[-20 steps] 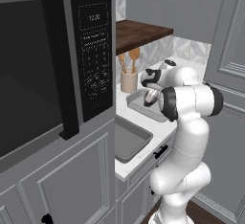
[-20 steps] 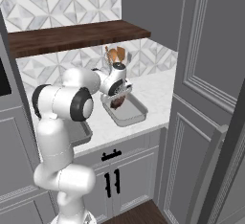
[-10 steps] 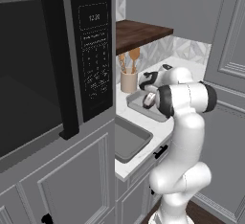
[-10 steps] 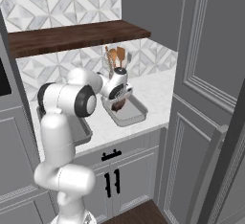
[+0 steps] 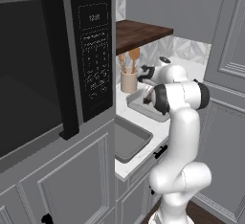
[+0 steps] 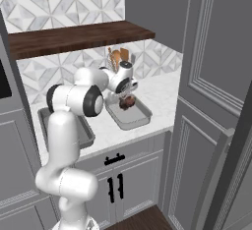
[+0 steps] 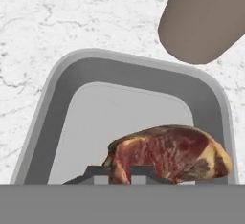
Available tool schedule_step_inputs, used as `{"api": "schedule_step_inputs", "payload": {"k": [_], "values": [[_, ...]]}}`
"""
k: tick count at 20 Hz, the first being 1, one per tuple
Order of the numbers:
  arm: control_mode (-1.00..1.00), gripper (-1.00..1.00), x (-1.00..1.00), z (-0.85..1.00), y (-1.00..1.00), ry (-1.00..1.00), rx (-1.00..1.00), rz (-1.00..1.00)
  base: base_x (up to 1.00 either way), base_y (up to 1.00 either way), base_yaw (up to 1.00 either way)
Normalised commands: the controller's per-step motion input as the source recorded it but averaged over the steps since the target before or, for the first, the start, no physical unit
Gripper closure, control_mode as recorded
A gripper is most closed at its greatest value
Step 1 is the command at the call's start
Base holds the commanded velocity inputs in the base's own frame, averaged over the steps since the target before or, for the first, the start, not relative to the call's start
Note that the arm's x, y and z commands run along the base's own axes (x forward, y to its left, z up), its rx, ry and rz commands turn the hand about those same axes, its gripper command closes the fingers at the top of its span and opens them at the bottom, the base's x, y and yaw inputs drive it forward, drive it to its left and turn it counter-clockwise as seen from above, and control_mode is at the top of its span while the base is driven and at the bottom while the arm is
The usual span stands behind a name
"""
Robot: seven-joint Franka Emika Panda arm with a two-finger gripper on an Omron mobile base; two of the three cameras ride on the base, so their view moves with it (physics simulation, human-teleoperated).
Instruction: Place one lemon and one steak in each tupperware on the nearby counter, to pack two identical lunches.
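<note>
The gripper (image 7: 118, 176) is clenched on a raw steak (image 7: 168, 154), pinching its left end so the meat hangs level over the grey tupperware (image 7: 52, 103), ready to go in. At one o'clock from the steak stands a tan utensil holder (image 7: 203, 22). The container sits on the white counter (image 7: 57, 22); a second tupperware (image 6: 45, 119) waits at nine o'clock, beyond the arm.

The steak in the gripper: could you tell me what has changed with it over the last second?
The gripper, still shut on the steak, has barely moved and still hangs over the tupperware by the utensil holder. The near tupperware, the counter and the base stayed put.
</note>
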Motion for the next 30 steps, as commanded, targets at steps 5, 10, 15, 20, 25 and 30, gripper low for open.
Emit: {"api": "schedule_step_inputs", "payload": {"k": [5,10,15,20,25,30], "values": [[-1.0,1.0,0.0,0.0,0.0,0.0,0.0,0.0,0.0,0.0,0.0],[-1.0,-1.0,0.0,0.0,0.0,0.0,0.0,0.0,0.0,0.0,0.0],[-1.0,-1.0,-0.36,0.05,0.02,0.0,0.0,0.0,0.0,0.0,0.0],[-1.0,-1.0,-1.0,0.11,0.0,-0.01,0.0,0.0,0.0,0.0,0.0],[-1.0,-1.0,-1.0,0.09,0.23,0.0,-0.02,0.0,0.0,0.0,0.0],[-1.0,-1.0,-1.0,0.23,0.35,0.0,-0.01,-0.11,0.0,0.0,0.0]]}}
